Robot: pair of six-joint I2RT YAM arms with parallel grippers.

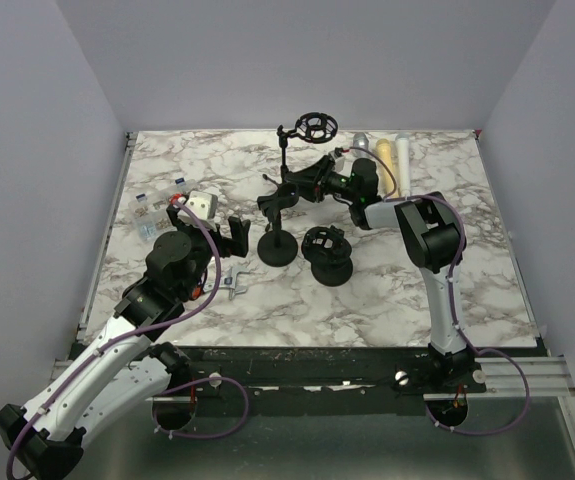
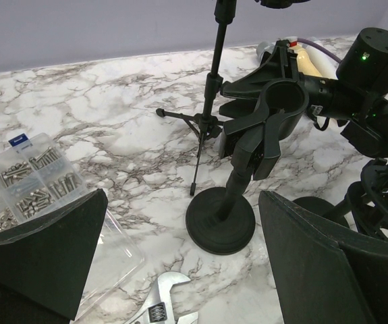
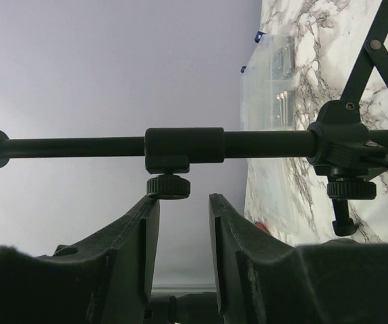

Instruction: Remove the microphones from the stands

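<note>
A black desk stand with a round base (image 1: 278, 247) stands mid-table, and its C-shaped clip (image 2: 283, 101) holds nothing. My right gripper (image 1: 297, 183) hovers at clip height, pointing left. Its fingers (image 2: 247, 84) lie behind the clip in the left wrist view. In the right wrist view the right gripper (image 3: 183, 199) is slightly open with nothing between the tips. A microphone with a grey head (image 1: 362, 142) lies at the table's back, partly hidden by the right arm. My left gripper (image 2: 180, 270) is wide open and empty, just left of the base (image 2: 220, 219).
A tripod stand with a ring mount (image 1: 314, 125) stands behind the desk stand, and its pole (image 3: 180, 144) crosses just beyond my right fingertips. A second black mount (image 1: 329, 255) stands right of the base. A wrench (image 2: 160, 307), a clear screw box (image 2: 32, 175) and a cream cylinder (image 1: 399, 155) are also present.
</note>
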